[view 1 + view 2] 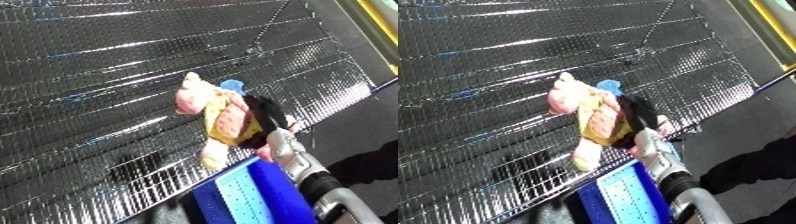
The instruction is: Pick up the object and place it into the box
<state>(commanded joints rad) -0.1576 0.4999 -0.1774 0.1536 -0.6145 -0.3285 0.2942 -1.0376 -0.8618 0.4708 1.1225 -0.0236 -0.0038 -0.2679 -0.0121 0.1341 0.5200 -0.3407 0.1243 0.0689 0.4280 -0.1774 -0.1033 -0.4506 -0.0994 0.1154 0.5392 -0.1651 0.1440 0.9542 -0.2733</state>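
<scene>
- Left eye view: right hand [265, 119] comes up from lower right, black fingers curled round a plush toy [213, 114], clamped on its back.
- Toy is pink and yellow w/ a small blue bit at the top; held up in the air, head toward upper left, legs hanging down.
- Toy sits just above the blue bin [253, 192], near its top edge, not inside it.
- Shiny silver wire mesh [107, 75] spreads behind the toy and beyond the bin.
- Left hand doesn't show in either view.
</scene>
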